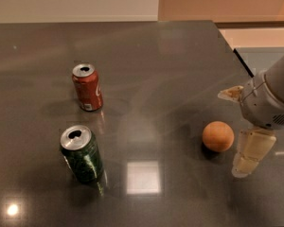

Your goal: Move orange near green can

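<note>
Camera view: orange (218,136) on table (180,56); gripper (250,151) just beside it at 3 o'clock, wide open. Green can (82,153) well apart at 9 o'clock.

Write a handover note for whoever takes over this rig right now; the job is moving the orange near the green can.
End effector: low at the table's right side, just right of the orange.
Orange: resting on the table.
Green can: upright, front left, far from the orange; red can behind it.
Done: approach only.
Left: grasp the orange, carry it left, set it beside the green can.
</note>
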Robot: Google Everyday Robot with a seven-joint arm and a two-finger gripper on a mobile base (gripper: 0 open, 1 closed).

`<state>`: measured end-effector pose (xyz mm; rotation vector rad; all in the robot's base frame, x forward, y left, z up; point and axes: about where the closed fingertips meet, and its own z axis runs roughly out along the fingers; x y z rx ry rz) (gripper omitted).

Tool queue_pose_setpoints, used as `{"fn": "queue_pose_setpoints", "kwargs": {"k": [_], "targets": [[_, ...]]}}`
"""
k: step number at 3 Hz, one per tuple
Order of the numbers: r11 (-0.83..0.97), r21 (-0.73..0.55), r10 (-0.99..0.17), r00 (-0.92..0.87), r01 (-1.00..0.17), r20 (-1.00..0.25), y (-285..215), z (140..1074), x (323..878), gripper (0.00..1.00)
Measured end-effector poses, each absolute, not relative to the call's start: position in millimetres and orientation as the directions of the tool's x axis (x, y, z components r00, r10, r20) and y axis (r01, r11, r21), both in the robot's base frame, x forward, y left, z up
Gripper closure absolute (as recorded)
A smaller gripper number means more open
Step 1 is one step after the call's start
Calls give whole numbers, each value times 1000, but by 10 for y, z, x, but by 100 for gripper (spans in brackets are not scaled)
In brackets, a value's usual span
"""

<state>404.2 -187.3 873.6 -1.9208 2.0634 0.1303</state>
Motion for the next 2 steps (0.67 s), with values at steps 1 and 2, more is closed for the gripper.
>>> {"fn": "queue_pose_setpoints", "kwargs": {"k": [1,2], "targets": [[87,-148,-955,-41,-985,-294,-1853,8678,4053,0],[83,-146,-955,-37,-986,-296,-1837,8651,4070,4]]}}
